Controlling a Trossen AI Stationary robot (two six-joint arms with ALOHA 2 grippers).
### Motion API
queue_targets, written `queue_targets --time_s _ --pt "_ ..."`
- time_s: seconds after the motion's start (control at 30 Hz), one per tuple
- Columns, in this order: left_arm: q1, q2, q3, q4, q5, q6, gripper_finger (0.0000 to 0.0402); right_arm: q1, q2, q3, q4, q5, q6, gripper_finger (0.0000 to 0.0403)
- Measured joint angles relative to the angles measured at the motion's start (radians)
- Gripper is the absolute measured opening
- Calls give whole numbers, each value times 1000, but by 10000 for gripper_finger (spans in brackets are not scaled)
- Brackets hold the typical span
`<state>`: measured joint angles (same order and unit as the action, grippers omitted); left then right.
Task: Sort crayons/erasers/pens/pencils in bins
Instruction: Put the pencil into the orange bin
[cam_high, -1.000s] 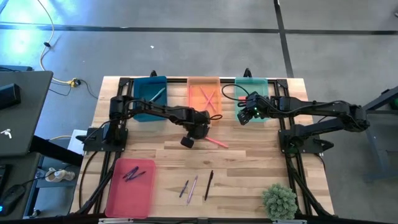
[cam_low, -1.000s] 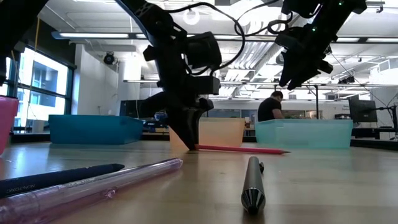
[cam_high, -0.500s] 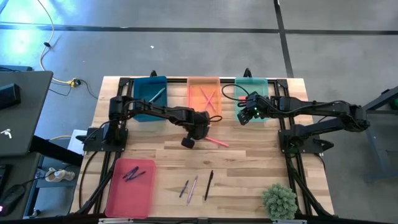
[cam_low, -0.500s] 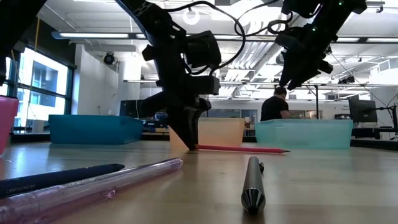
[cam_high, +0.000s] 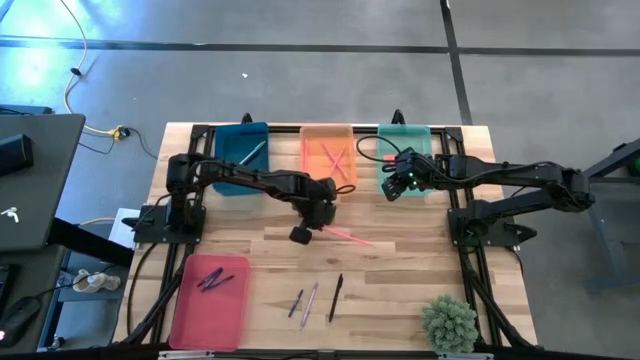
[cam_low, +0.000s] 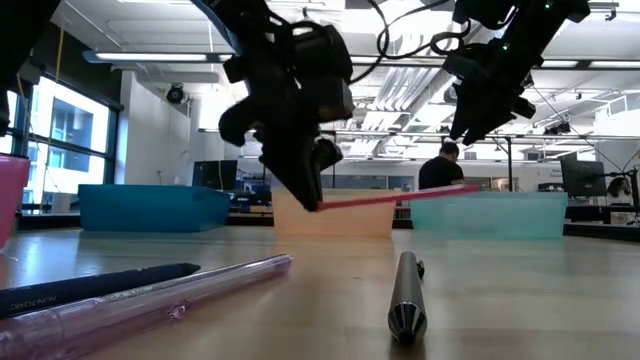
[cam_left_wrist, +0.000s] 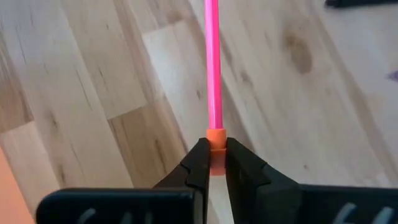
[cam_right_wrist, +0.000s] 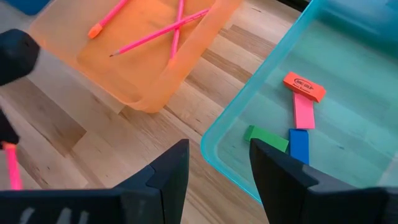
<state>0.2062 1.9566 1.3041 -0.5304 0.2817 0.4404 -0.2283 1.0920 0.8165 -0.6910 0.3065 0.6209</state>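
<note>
While shut on the pink pencil (cam_left_wrist: 213, 74) — left hand (cam_left_wrist: 211, 163), off-table.

both arms are matte black, jointed, with black cables looped along them; the right end effector (cam_high: 404, 184) carries small green indicator lights.

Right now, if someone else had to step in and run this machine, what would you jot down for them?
Left hand: shut on the orange eraser end of a pink pencil, lifted off the table in front of the orange bin.
Right hand: open, empty, hovering over the mint-green bin.
Done: pink pencils lie in the orange bin, four erasers in the mint-green bin, a pale stick in the teal bin, dark sticks in the pink-red bin.
Left: drop the held pencil into the orange bin, then sort the three pens lying near the front edge of the table.
</note>
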Motion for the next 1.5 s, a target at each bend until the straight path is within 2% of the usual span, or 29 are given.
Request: queue_targets --time_s 0.23,0.47,0.73,1.0,1.3,1.5 --pt "1 -46 2 -1 -7 -13 19 0 0 0 0 0 -9 162" --pt "15 -115 3 5 -77 -47 19 0 0 0 0 0 -11 162" --pt "76 -224 4 -27 -261 -207 19 0 0 0 1 0 -9 162" --pt "200 -264 -32 -52 -532 -565 19 0 0 0 1 0 4 162" --pt "246 -263 -84 -50 -530 -896 19 0 0 0 1 0 4 162" --pt "245 -248 -88 3 -486 -904 19 0 0 0 1 0 3 162"
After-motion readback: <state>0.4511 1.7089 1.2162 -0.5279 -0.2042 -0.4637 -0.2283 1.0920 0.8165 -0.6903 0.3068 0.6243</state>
